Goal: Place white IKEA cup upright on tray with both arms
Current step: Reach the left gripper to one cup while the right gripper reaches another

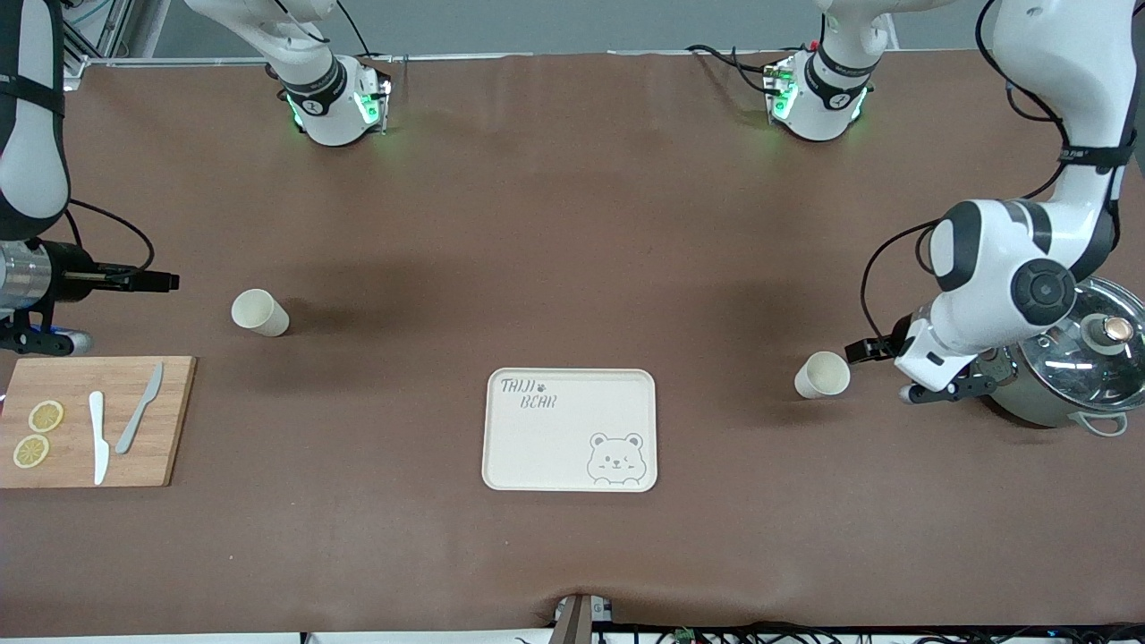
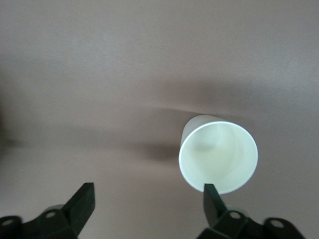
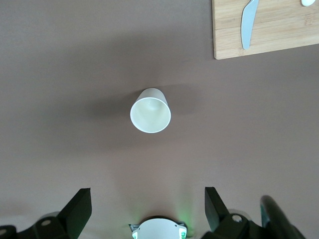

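White cups [image 1: 822, 374] [image 1: 259, 312] standing upright toward each counter end, tray [image 1: 570, 430] between. Left hand [image 1: 872, 347] hovering wide beside its cup; right hand [image 1: 161, 282] waiting wide. Approach step; next calls for closing on cup.

A matt brown sheet covers the desk [image 1: 572, 224], smooth with faint creases. The tray [image 1: 537, 438] shows a matt cream plastic look. Both cups [image 1: 260, 313] [image 1: 822, 375] look matt white, smooth inside. At one end, the cutting board [image 1: 170, 420] shows pale wood grain. At the other end, the pot [image 1: 1064, 394] gleams in polished metal under a glass lid [image 1: 1073, 344]. Arm shells [image 1: 993, 259] shine glossy white.
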Robot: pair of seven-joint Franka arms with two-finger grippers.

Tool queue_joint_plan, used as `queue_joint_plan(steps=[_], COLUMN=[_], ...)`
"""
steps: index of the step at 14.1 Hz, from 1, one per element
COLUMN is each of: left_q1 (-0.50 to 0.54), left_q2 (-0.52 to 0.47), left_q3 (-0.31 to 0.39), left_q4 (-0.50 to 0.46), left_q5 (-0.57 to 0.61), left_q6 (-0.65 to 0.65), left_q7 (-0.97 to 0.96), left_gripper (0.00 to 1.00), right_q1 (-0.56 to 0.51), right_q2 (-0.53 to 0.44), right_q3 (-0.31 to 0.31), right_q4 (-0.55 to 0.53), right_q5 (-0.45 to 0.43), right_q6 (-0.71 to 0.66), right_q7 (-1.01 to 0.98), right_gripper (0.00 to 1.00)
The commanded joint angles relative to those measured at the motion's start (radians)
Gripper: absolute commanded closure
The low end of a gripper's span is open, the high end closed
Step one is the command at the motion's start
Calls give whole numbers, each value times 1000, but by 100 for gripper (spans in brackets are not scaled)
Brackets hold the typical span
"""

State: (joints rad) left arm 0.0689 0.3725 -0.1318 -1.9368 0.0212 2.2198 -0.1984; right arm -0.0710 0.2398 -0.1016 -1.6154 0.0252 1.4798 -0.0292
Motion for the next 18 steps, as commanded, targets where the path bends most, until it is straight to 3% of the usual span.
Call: queue_joint_plan(steps=[1,4,6,8,11,18], left_q1=[-11,-23,-23,-29,-31,-44], left_q2=[23,77,91,111,131,157], left_q3=[-5,-6,-8,-6,-8,-8], left_q4=[35,62,62,65,72,145], left_q5=[2,0,0,0,0,0], left_q6=[6,8,12,17,32,29], left_q7=[-16,-16,-16,-16,-18,-16], left_gripper=[18,31,51,62,97,100], right_q1=[-20,-33,-47,-49,-29,19], right_q2=[33,64,64,59,59,99], right_q3=[10,10,10,11,14,16], right_q4=[15,-15,-23,-26,-12,-9], right_q5=[18,19,18,13,2,1], right_q6=[8,42,73,63,79,108], right_q7=[14,18,17,-11,-46,-49], right_gripper=[0,0,0,0,0,0])
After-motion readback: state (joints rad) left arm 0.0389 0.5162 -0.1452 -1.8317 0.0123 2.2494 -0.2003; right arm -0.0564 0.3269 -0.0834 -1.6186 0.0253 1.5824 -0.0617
